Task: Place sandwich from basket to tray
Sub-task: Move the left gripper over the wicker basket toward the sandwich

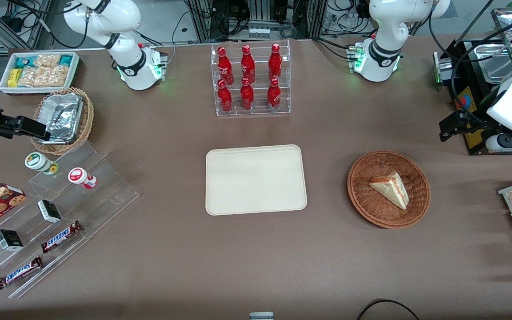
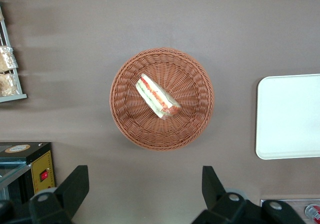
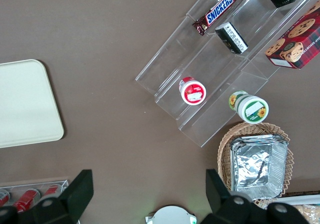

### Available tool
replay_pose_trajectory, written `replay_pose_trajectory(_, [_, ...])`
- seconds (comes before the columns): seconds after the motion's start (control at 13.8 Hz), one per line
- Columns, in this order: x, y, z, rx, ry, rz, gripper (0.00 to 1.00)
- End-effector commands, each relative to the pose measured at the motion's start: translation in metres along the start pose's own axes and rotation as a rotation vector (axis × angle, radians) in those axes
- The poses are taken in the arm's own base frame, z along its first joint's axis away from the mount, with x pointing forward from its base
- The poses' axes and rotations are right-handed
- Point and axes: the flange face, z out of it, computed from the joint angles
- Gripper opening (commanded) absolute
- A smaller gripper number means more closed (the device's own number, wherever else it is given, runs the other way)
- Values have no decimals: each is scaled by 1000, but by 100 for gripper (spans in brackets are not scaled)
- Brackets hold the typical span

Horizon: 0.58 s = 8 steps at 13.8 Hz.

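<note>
In the front view, a sandwich [image 1: 392, 190] lies on its side in a round wicker basket [image 1: 362, 195] at the right of the frame, level with an empty cream tray [image 1: 256, 179] at centre, bare brown table between them. Higher in the frame, at the right edge, the working arm's gripper [image 1: 450, 126] hangs high above the basket, its fingers [image 2: 75, 184] spread wide and holding nothing. The wrist view looks down on the wedge, its red-and-green filling edge running diagonally across the weave. A clear rack of red bottles [image 1: 249, 80] stands farthest back. The risks ahead, judged from this layout: a descent not turned to match the wedge's slant could pinch a corner and tip it out, and a hard squeeze on soft bread could crush it or shed filling before it reaches the tray.
</note>
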Motion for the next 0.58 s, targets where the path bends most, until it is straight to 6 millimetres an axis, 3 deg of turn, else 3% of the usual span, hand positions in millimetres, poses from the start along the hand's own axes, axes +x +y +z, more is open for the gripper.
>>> replay_pose_trajectory(0.0, [-10, -4, -12, 6, -14, 17, 100])
replay_pose_trajectory(0.15, [-7, -2, -2, 8, -30, 13, 100])
replay_pose_trajectory(0.51, [-3, 18, 71, 86, -27, -39, 100])
